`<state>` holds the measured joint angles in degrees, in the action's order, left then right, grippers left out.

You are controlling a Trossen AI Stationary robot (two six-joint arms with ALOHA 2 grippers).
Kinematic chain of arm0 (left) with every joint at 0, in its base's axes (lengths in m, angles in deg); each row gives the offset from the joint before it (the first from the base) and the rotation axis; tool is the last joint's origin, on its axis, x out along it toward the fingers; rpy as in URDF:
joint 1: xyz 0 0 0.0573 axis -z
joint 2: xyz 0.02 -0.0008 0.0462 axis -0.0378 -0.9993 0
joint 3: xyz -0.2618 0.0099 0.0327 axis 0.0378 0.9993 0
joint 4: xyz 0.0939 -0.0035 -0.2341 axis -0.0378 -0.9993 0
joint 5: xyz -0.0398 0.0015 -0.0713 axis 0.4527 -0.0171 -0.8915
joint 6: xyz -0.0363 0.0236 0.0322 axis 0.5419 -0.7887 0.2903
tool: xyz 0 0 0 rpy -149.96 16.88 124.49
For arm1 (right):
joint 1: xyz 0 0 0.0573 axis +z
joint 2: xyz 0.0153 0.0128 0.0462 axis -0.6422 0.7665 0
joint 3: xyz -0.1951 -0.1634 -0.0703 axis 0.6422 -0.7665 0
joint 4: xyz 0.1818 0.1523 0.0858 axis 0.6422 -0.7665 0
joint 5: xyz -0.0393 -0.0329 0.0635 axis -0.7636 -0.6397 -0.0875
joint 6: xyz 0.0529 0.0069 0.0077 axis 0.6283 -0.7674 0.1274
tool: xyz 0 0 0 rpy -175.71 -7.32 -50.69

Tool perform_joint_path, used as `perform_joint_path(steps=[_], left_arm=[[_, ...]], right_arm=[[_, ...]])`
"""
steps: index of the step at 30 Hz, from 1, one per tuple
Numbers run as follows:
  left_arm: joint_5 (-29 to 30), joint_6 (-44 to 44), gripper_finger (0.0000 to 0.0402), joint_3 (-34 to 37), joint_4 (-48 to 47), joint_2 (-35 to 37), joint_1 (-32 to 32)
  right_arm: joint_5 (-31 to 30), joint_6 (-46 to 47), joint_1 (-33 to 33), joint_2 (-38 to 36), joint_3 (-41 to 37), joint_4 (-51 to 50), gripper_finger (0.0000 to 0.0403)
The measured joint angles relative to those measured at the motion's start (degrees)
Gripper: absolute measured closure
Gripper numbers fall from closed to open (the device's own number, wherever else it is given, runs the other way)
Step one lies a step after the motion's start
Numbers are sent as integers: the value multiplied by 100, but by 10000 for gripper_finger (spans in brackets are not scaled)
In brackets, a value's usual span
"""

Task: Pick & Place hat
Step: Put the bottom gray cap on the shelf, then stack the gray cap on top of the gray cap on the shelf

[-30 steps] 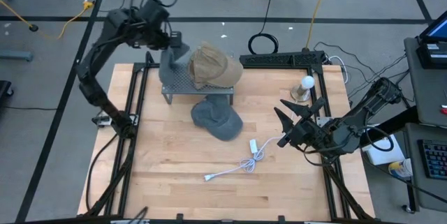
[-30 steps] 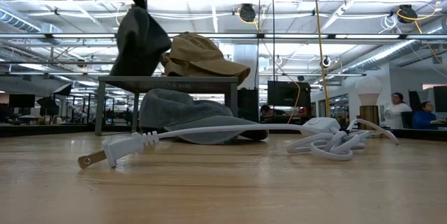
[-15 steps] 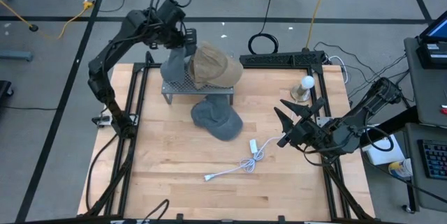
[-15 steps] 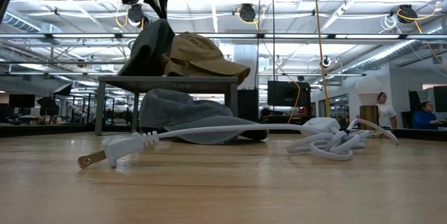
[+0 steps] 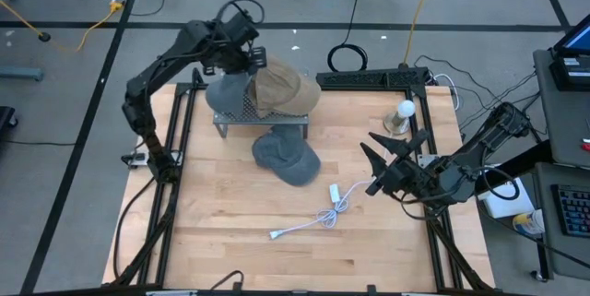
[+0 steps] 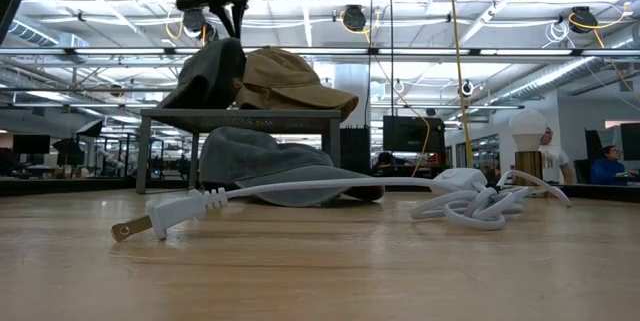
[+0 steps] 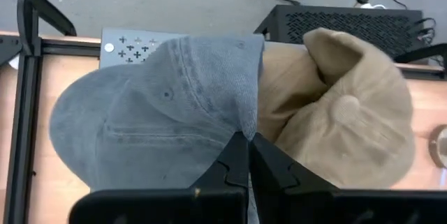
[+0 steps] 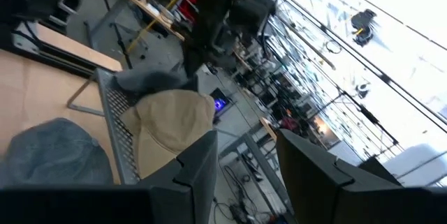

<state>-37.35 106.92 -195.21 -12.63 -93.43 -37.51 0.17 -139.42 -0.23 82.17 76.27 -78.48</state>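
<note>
The left end effector, pinched on the grey hat, seems to have it down on the rack beside the tan hat, release pending; the right end effector waits spread over the worktop.

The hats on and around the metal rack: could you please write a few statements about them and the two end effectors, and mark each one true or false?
1. The left end effector is shut on the grey hat lying on the metal rack. True.
2. The tan hat lies on the wooden table under the rack. False: it sits on top of the rack, beside the grey hat.
3. A second grey hat lies on the table, partly under the rack. True.
4. The right end effector grips the white cable. False: it is open and holds nothing, off to the table's right side.
5. The white cable lies on the table in front of the hats. True.
</note>
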Motion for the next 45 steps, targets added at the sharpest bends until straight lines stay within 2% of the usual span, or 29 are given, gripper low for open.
perform_joint_path(steps=[10,18,36,45], left_arm=[[-74,331,401,106,131,-503,125],[-111,363,394,108,274,-591,141],[-288,308,252,110,368,-411,49],[-429,347,204,105,464,145,214]], right_arm=[[27,1,0,1,0,-2,263],[23,2,0,2,0,-2,263],[27,0,0,2,0,-1,263],[237,2,0,2,0,0,263]])
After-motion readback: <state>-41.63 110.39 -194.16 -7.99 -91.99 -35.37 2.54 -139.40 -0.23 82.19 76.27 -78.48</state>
